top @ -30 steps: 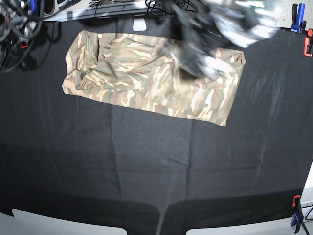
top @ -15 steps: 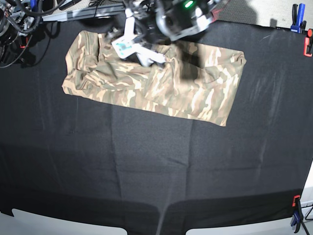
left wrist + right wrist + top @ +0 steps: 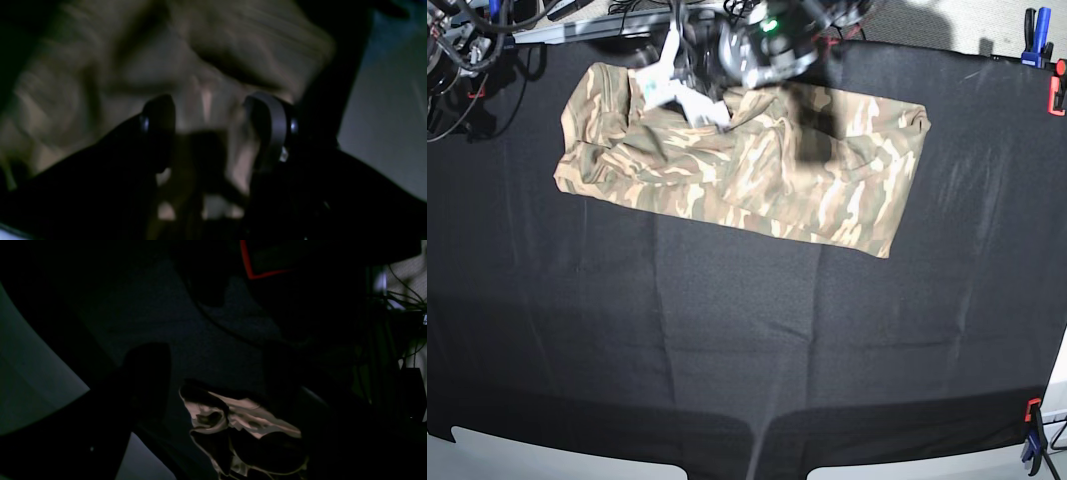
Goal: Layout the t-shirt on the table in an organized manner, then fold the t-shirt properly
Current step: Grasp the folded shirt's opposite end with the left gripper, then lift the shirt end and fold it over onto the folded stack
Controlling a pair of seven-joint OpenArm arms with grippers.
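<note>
the t-shirt (image 3: 737, 165) lies on the black tabletop (image 3: 727, 340) toward the far edge, spread as a wide band running from near the far left corner to past the middle, with creases and folds bunched on its left half and its right end flatter. the left gripper (image 3: 689, 95) hangs over the shirt's far edge, left of the band's middle; in the left wrist view (image 3: 213, 130) its jaws stand spread, with blurred camouflage cloth showing between and beyond them, nothing pinched. the right wrist view is very dark: the right gripper (image 3: 217, 373) shows as two dim shapes set apart, jaws spread, above the black cloth, with a small pale crumpled piece of cloth (image 3: 233, 420) below them.
</note>
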